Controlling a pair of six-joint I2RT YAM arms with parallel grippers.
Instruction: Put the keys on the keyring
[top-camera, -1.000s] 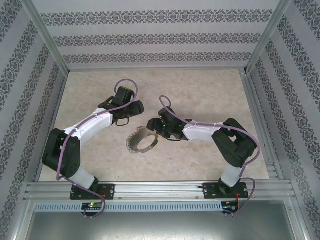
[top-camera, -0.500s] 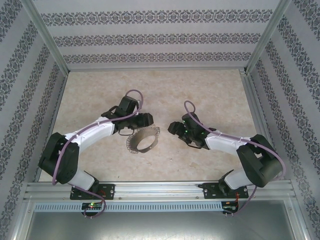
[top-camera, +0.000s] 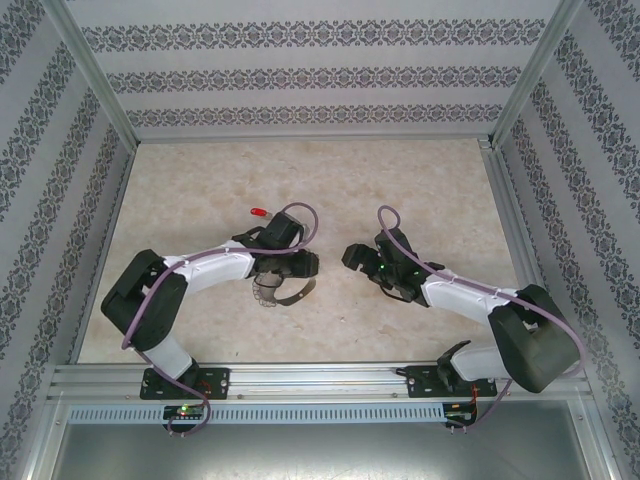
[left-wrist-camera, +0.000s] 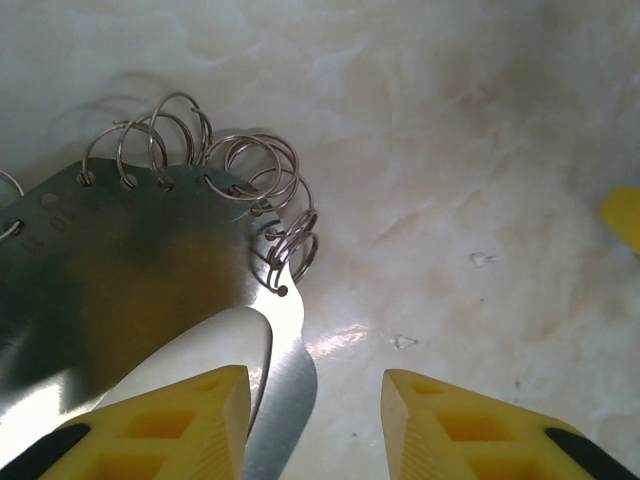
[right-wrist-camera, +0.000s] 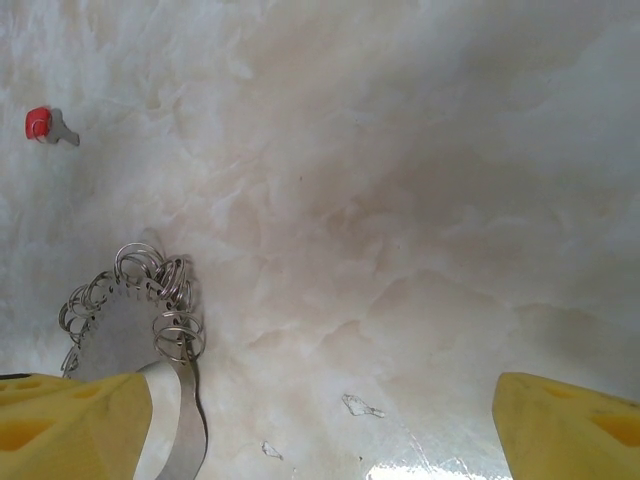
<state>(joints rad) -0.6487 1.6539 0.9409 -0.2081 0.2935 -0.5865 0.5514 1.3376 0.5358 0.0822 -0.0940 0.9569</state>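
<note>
Beige marbled tabletop (top-camera: 400, 190); floral-striped wallpaper walls (top-camera: 300, 80) around; aluminium frame rails (top-camera: 320, 375); even light.

High rear overview, close downward wrist views, sharing the keyring (right-wrist-camera: 125, 340)

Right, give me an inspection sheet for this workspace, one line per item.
Surface: pale marbled tabletop, glossy.
Job's things: small red-headed silver key lying beyond the left arm, apart from the silvery metal-band keyring strung with small wire rings.
Clutter: tiny pale flecks, too small to identify.
Claws: left claw open, keyring's band edge below its fingers; right claw wide open, holding nothing.
Cables: purple cables looped along both arms.
Surroundings: patterned wallpaper walls, aluminium frame.
</note>
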